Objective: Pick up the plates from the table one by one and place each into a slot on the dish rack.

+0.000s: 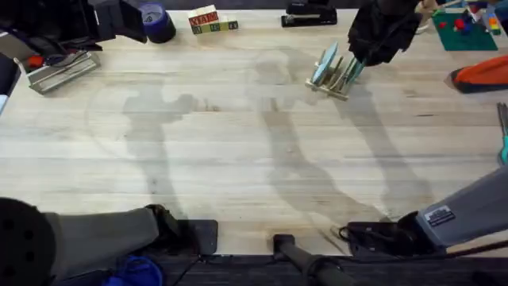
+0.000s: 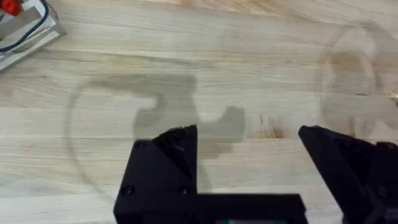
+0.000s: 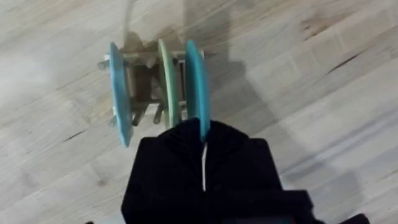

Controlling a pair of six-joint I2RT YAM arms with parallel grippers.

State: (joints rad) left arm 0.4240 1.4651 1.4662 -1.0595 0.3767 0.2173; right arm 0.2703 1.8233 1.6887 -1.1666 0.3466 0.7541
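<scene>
1. From the overhead view I am seeing the dish rack (image 1: 333, 77) standing on the far right part of the table (image 1: 238, 151), with plates upright in its slots.
2. My right claw (image 3: 203, 146) is reaching over the rack from the far side; its two black fingers are pressed together on the rim of a turquoise plate (image 3: 194, 87), which is standing on edge in the outermost slot on that side.
3. In the right wrist view, a pale green plate (image 3: 166, 84) is standing just beside the gripped one, and another blue plate (image 3: 119, 93) is occupying a slot at the opposite end of the rack, well apart from the other two.
4. My left claw (image 2: 249, 140) is hovering above bare table planks with its black fingers (image 2: 165, 168) spread wide and nothing between them.
5. A grey wooden tray (image 1: 59, 71) is lying at the far left of the table, and a dark blue tape roll (image 1: 157, 22) is sitting near the far edge beside some lettered wooden blocks (image 1: 210, 21).
</scene>
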